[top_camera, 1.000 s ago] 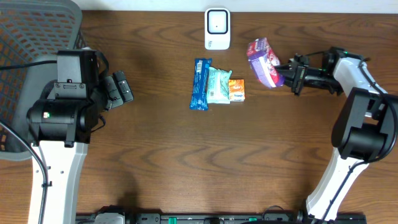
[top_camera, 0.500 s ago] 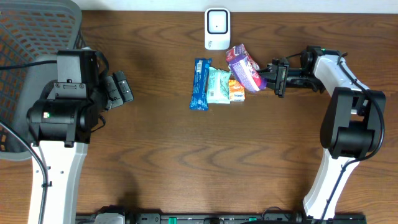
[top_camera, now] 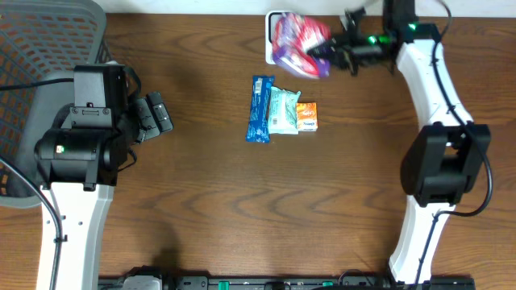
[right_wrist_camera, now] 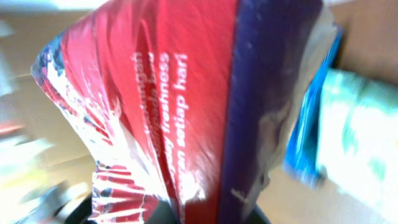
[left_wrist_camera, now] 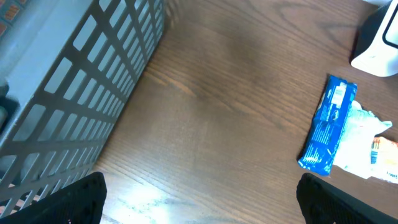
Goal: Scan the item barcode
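The right claw (top_camera: 329, 50) is clamped on a red-and-purple packet (right_wrist_camera: 186, 106), held above the white scanner (left_wrist_camera: 376, 59) at the far edge of the table (top_camera: 210, 201). White print on the packet reads "freshness setiap hari". The left claw (top_camera: 160, 114) gapes wide beside the grey basket (top_camera: 40, 48).

The right arm (top_camera: 439, 105) stretches far out beyond the blue wrapper (top_camera: 260, 109), forearm bent in toward the centre line. Its wrist is level, and the right gripper (top_camera: 321, 55) is clamped tight on a red-and-purple packet (top_camera: 297, 44). Well off to the left of the blue wrapper, the left arm (top_camera: 81, 153) sits folded over its base. The left gripper (top_camera: 160, 113) points toward the wrapper, jaws spread wide and holding nothing.
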Tool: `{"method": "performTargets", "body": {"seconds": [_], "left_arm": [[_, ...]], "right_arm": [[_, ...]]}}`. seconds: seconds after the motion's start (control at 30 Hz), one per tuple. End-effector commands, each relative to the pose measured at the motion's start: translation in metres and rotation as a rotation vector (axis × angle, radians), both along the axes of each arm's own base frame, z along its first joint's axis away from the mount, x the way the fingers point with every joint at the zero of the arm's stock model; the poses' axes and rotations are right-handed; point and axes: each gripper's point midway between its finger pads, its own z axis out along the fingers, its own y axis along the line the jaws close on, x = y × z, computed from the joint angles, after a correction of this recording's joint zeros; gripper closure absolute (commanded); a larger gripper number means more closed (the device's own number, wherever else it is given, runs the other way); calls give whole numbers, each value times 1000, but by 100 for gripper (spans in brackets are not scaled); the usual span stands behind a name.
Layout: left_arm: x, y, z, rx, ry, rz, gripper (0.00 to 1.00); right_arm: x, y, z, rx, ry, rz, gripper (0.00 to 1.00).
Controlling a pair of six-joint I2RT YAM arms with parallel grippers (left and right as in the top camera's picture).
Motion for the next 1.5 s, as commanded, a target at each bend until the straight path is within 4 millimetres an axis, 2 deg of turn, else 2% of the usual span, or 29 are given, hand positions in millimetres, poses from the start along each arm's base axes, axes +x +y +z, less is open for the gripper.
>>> {"method": "performTargets", "body": {"seconds": [0.0, 0.03, 0.17, 0.3, 0.4, 0.63, 1.0, 1.1, 1.2, 1.23, 1.33, 1.4, 1.47], "left_arm": [[1, 3, 3, 15, -2, -2, 2], [1, 3, 3, 15, -2, -2, 2], [1, 3, 3, 15, -2, -2, 2], [1, 3, 3, 15, -2, -2, 2], [1, 3, 3, 15, -2, -2, 2], [1, 3, 3, 15, -2, -2, 2], [1, 3, 3, 15, -2, -2, 2], [1, 3, 3, 15, -2, -2, 2], [1, 3, 3, 15, -2, -2, 2], [1, 3, 3, 15, -2, -2, 2], [1, 3, 3, 15, -2, -2, 2], [1, 3, 3, 15, -2, -2, 2], [1, 3, 3, 15, -2, -2, 2]], "right_arm": [[45, -2, 4, -225, -168, -177, 99], [53, 2, 9, -244, -222, -196, 99], [79, 14, 5, -324, -294, -314, 99], [94, 43, 7, -294, -401, -309, 99], [104, 50, -2, -301, -415, -346, 99], [118, 47, -38, -312, -342, -417, 99], [126, 22, -38, -321, -350, -432, 99], [129, 12, -28, -298, -361, -433, 99], [134, -16, -5, -267, -378, -456, 99], [135, -41, 8, -264, -379, -488, 99], [131, -101, 20, -303, -342, -570, 99], [122, -148, 19, -365, -289, -638, 99], [103, -209, 8, -470, -185, -736, 99]]}}
